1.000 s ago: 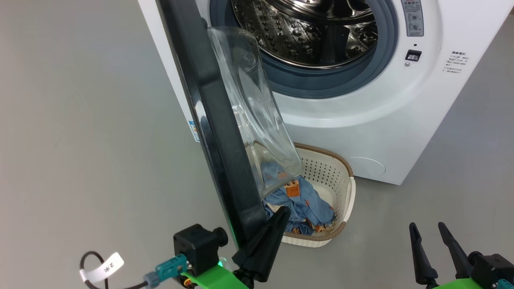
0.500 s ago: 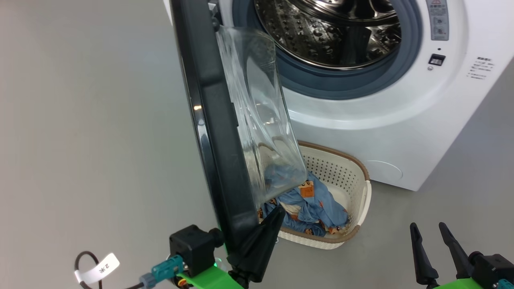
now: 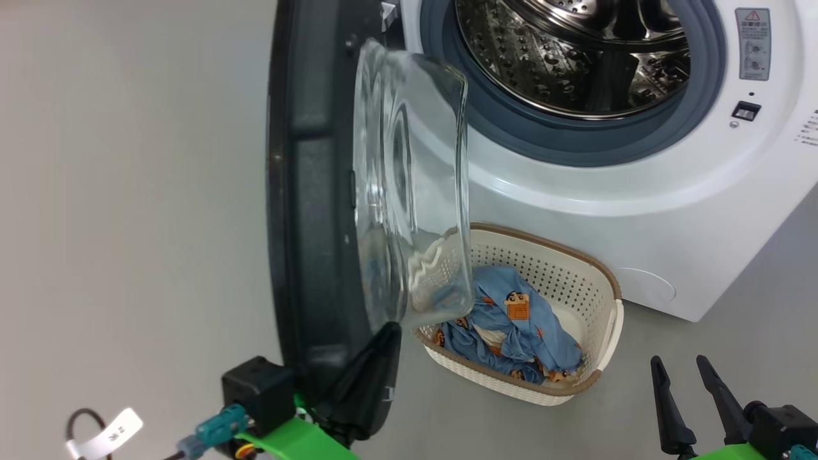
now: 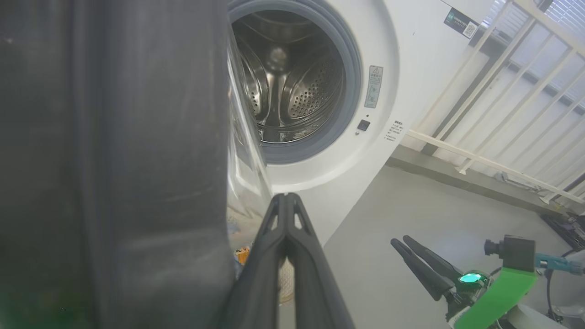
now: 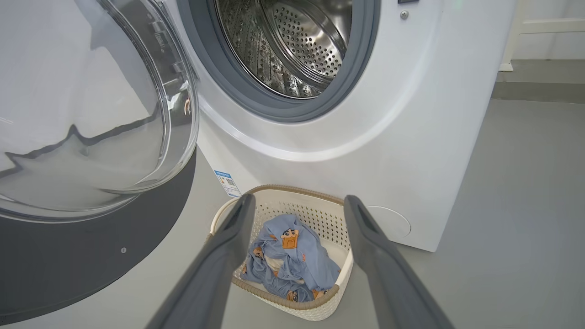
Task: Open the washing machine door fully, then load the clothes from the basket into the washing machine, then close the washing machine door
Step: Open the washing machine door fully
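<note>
At the near, lower edge of the washing machine door (image 3: pixel 307 191), the left gripper (image 3: pixel 386 338) lies against the inner side of the black frame, just below the glass bowl (image 3: pixel 409 191). Its fingers are pressed together and pinch nothing.

The door stands edge-on, roughly square to the front of the washing machine (image 3: pixel 607 211), so opening is judged only part done.

1. Push left and far, following the hinge arc.
2. Bear on the frame, not the glass; the closed tips may skid off the glossy rim.
3. Stop when the hinge resists.

The right gripper (image 3: pixel 679 361) hangs at the near right, fingers spread and empty, well apart from the door. The basket (image 3: pixel 601 281) sits on the floor just right of the door, before the machine, with the clothes (image 3: pixel 517 319) heaped inside. The drum (image 3: pixel 575 57) is empty.
</note>
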### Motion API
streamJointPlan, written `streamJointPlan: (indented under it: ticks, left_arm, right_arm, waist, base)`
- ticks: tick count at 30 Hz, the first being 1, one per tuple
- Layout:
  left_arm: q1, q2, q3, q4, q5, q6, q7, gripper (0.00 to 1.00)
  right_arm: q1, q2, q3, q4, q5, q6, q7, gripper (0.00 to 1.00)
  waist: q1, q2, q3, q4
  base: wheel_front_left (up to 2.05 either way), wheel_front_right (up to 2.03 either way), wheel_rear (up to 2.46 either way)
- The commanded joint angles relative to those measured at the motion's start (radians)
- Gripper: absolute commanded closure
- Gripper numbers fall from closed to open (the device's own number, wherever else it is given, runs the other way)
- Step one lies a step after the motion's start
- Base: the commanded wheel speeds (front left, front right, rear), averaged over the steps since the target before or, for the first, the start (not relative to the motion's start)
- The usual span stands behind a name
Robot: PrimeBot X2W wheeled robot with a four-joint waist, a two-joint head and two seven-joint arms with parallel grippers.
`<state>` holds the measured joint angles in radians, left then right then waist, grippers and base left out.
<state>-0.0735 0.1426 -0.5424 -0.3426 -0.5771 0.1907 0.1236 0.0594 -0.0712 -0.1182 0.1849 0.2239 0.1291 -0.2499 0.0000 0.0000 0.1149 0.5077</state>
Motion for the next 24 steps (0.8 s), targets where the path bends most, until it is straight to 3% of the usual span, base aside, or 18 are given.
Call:
streamJointPlan:
  ticks: [1, 13, 24]
  left_arm:
    - [-0.011, 0.030, 0.072, -0.020, 0.013, 0.025, -0.002, 1.00]
    - [0.017, 0.060, 0.185, 0.002, -0.014, 0.064, -0.044, 1.00]
    - [-0.024, 0.080, 0.356, 0.183, -0.065, 0.087, -0.143, 1.00]
  right_arm:
    - [-0.020, -0.011, 0.024, -0.019, -0.005, 0.002, -0.012, 0.00]
    - [-0.013, -0.016, 0.022, -0.022, -0.004, 0.002, -0.012, 0.00]
    - [-0.007, -0.032, 0.025, -0.023, -0.005, 0.002, -0.012, 0.00]
  waist:
    - [0.0000, 0.0000, -0.001, 0.010]
    - [0.0000, 0.0000, -0.004, 0.034]
    - [0.0000, 0.0000, -0.005, 0.031]
  base:
    - [0.00, 0.00, 0.00]
    - [0.00, 0.00, 0.00]
    - [0.00, 0.00, 0.00]
